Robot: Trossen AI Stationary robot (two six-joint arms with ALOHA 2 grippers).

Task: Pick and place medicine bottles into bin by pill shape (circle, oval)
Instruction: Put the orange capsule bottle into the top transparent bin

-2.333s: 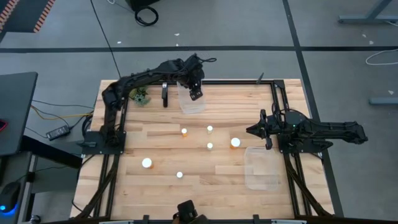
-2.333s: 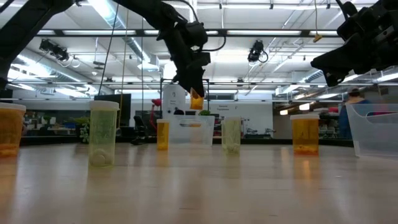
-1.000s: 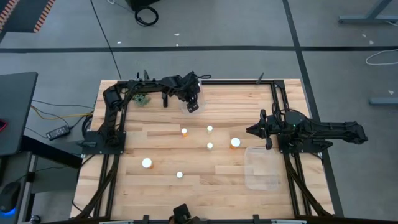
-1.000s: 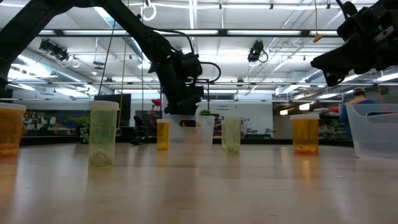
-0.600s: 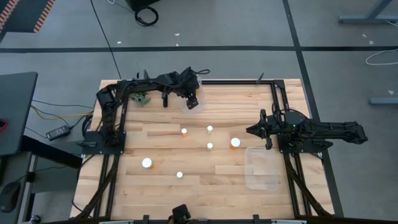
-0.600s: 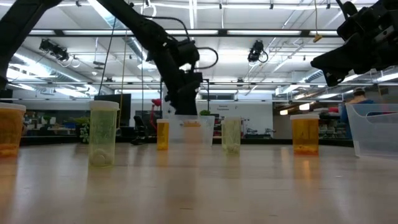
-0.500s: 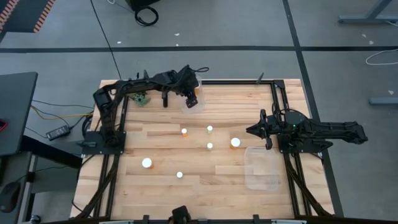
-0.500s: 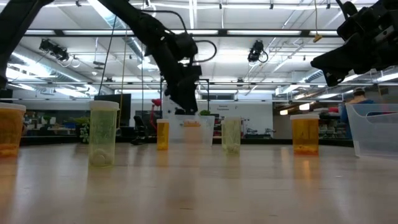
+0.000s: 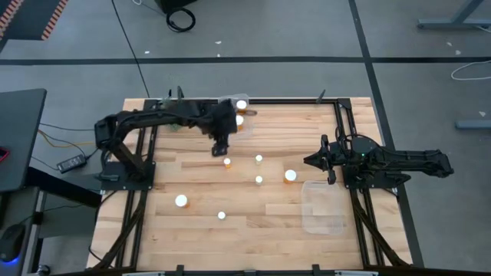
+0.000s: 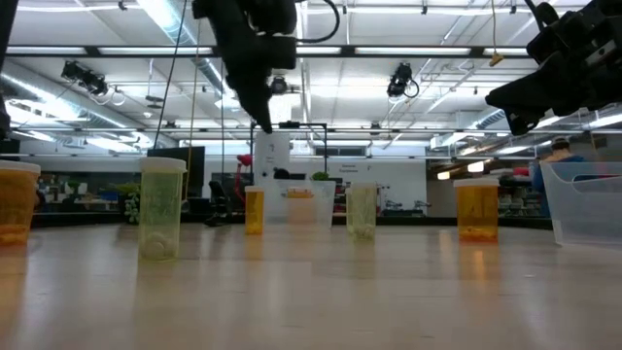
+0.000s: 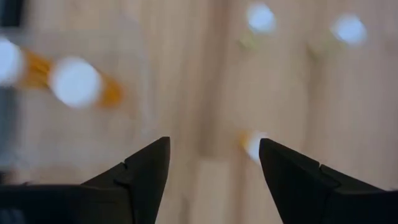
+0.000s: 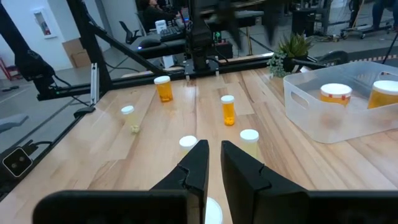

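- The left tool [image 9: 222,146] hangs above the wooden worktop [image 9: 199,176], just beside the clear bin at the far edge [image 9: 234,123] on its near side. Its fingers [image 11: 142,171] are spread, and nothing is between them.
- In the left wrist view a white-capped bottle [image 11: 254,144] on the worktop shows between the spread fingers, blurred, and the tool does not touch it.
- The clear bin at the far edge holds two medicine bottles [image 9: 240,105]. In the right wrist view they stand upright inside it, side by side, with white caps.
- Six more bottles stand upright on the worktop, all on the near side of this bin: one [image 9: 227,162] just beside the left tool, two small ones [image 9: 258,159] a little to the right of it, a wider one [image 9: 290,175] farther right, and two [image 9: 181,202] well apart from the bin, toward the front edge.
- A second clear bin [image 9: 322,205] sits on the right part of the worktop, well apart from the first bin. It holds nothing.
- The right tool [image 9: 323,160] waits above the worktop between the wider bottle and the second bin. Its fingers [image 12: 198,163] are pressed nearly together and grip nothing.
- A small green plant [image 12: 295,45] stands just beside the far bin, at the worktop corner.
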